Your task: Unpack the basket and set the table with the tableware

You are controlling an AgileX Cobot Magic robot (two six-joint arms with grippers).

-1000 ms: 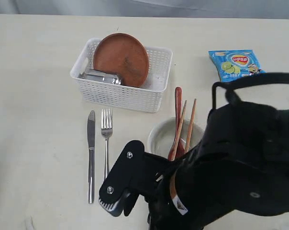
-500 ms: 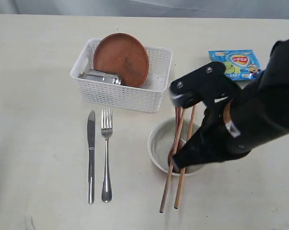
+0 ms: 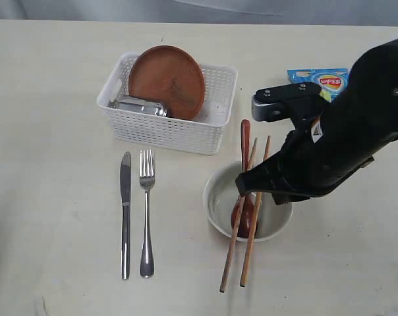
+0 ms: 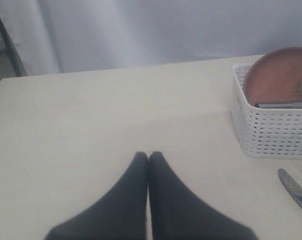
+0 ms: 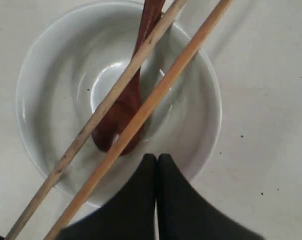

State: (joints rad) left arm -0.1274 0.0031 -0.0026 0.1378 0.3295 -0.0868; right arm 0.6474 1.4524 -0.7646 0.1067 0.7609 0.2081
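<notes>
Chopsticks (image 3: 242, 237) lie low at centre across the bowl (image 3: 215, 197), spoon (image 3: 245, 138) inside; my right fingers (image 5: 141, 195) hang over it, clenched, empty. Knife (image 3: 124, 217) and fork (image 3: 146, 217) lie left. Basket (image 3: 166, 135), upper left, holds plate (image 3: 167, 79) and cup (image 3: 141, 106). My left fingers (image 4: 128, 195) too are clenched, empty.

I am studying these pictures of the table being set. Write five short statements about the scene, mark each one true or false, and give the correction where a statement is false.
1. The brown plate is inside the basket. True.
2. In the exterior view, the knife lies right of the fork. False: the knife lies left of the fork.
3. The chopsticks rest across the bowl. True.
4. The steel cup stands upright beside the fork. False: it lies in the basket, beside the plate.
5. The right end effector is open. False: its jaws are shut and hold nothing.
</notes>
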